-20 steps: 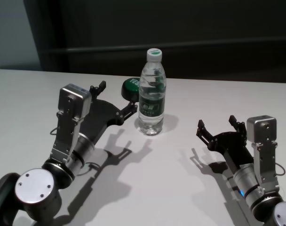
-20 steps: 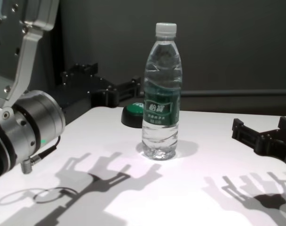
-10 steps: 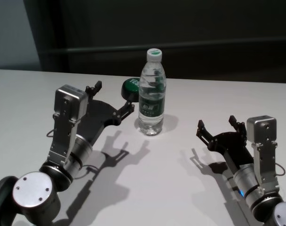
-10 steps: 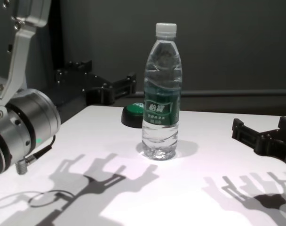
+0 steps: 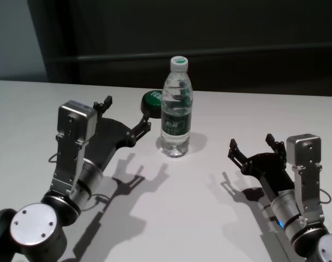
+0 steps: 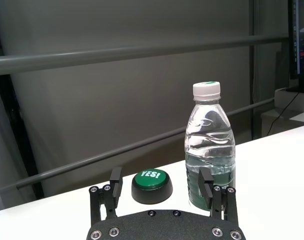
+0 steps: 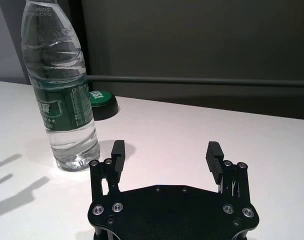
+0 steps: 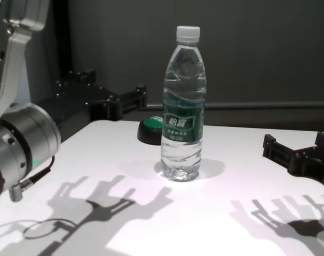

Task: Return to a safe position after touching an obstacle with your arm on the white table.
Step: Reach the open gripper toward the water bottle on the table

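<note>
The obstacle, a clear water bottle [image 5: 176, 109] with a white cap and dark green label, stands upright near the middle of the white table [image 5: 209, 218]. My left gripper [image 5: 128, 113] hovers open just to the bottle's left, with a small gap between its nearer finger and the bottle; nothing is between the fingers. The left wrist view shows the bottle [image 6: 210, 145] beyond one finger. My right gripper [image 5: 251, 142] rests open and empty low over the table, to the right of the bottle and nearer me; it also shows in the chest view [image 8: 295, 140].
A low black button with a green top [image 5: 151, 98] sits just behind and left of the bottle, close to the left gripper's fingers. A dark wall and a horizontal rail run behind the table's far edge.
My left arm has drawn back leftward, away from the bottle, widening the gap. The bottle still stands in place. The right arm has not moved.
</note>
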